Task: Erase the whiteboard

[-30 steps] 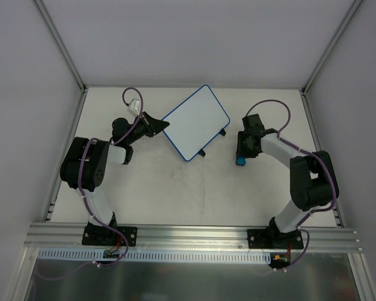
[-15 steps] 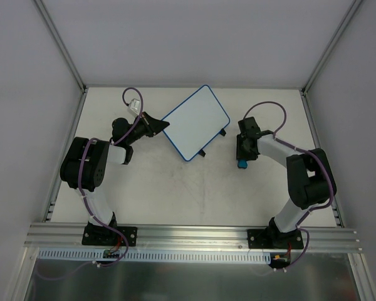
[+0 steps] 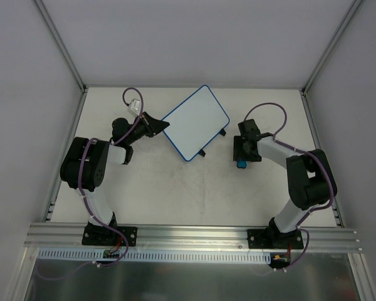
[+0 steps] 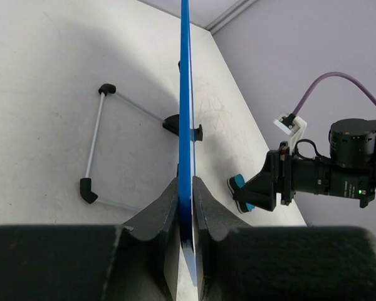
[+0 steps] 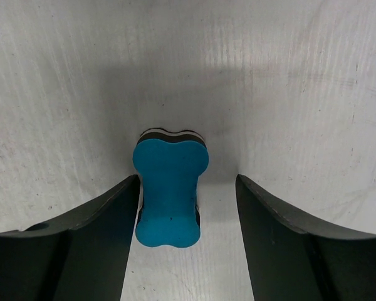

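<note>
Seen from above, a whiteboard (image 3: 196,122) with a blue rim lies at an angle in the upper middle of the frame, on a pale table (image 3: 175,188). The left gripper (image 3: 160,125) reaches in from the left and is clamped on the board's left edge. In its own wrist view, both fingers (image 4: 160,216) press against the thin blue rim, seen edge-on.

Right of the board, the right gripper (image 3: 241,155) hangs low over a small blue eraser (image 3: 241,163) lying on the table, well apart from the board. In the right wrist view its jaws are spread on either side of the eraser. The left finger (image 5: 100,238) is just beside it or touching, and the other stands clear, so the eraser is not gripped.

The board's face looks plain white from above, with no marks visible, though faint ones would be too small to tell. With the eraser on the table and off the board, no wiping is under way. The pictures do not show whether wiping is finished or not yet begun.
</note>
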Controlling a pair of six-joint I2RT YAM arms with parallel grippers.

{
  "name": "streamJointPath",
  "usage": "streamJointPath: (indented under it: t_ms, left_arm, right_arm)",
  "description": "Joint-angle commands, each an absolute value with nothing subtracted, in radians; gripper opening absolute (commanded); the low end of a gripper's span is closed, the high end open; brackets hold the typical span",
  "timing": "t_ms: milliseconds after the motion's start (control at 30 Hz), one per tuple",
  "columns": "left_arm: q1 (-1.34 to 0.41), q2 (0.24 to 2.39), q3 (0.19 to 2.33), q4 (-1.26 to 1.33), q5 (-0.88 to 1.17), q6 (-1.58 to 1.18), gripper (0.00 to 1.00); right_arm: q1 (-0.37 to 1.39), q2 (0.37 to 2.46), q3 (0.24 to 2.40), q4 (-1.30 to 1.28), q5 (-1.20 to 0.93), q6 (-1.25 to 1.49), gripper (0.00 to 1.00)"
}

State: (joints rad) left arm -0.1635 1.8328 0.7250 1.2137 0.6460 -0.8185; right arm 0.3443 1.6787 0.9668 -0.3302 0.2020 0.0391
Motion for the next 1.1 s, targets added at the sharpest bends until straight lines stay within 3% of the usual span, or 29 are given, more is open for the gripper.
streamJointPath:
  t_ms: [0, 133, 467, 600, 833, 900, 967, 1000, 1067]
  left_arm:
    - [-0.166, 1.841, 0.732, 1.235, 0.695, -0.765, 0.12]
    - [-0.161, 1.841, 0.723, 1.253, 0.693, -0.778, 0.32]
    - [-0.150, 1.838, 0.712, 1.279, 0.701, -0.792, 0.45]
    - [-0.117, 1.792, 0.678, 1.255, 0.678, -0.788, 0.62]
    - [-0.087, 1.642, 0.647, 1.077, 0.678, -0.695, 0.75]
    - [-0.086, 1.591, 0.637, 1.029, 0.669, -0.680, 0.83]
    - [-0.086, 1.533, 0.620, 0.973, 0.650, -0.663, 0.99]
    - [-0.086, 1.514, 0.611, 0.956, 0.644, -0.658, 0.99]
    - [-0.086, 1.444, 0.578, 0.905, 0.627, -0.638, 0.99]
  right_arm:
    - [0.350, 1.612, 0.951, -0.307, 0.233, 0.035, 0.66]
    - [0.350, 1.586, 0.930, -0.285, 0.242, 0.035, 0.66]
    - [0.350, 1.578, 0.916, -0.264, 0.242, 0.040, 0.66]
    - [0.350, 1.536, 0.894, -0.247, 0.236, 0.038, 0.66]
    - [0.350, 1.398, 0.902, -0.233, 0.226, 0.009, 0.66]
    - [0.350, 1.341, 0.900, -0.233, 0.224, -0.024, 0.72]
    - [0.350, 1.307, 0.899, -0.235, 0.222, -0.037, 0.79]
    - [0.350, 1.275, 0.896, -0.235, 0.216, -0.050, 0.89]
    - [0.350, 1.244, 0.881, -0.235, 0.206, -0.060, 0.98]
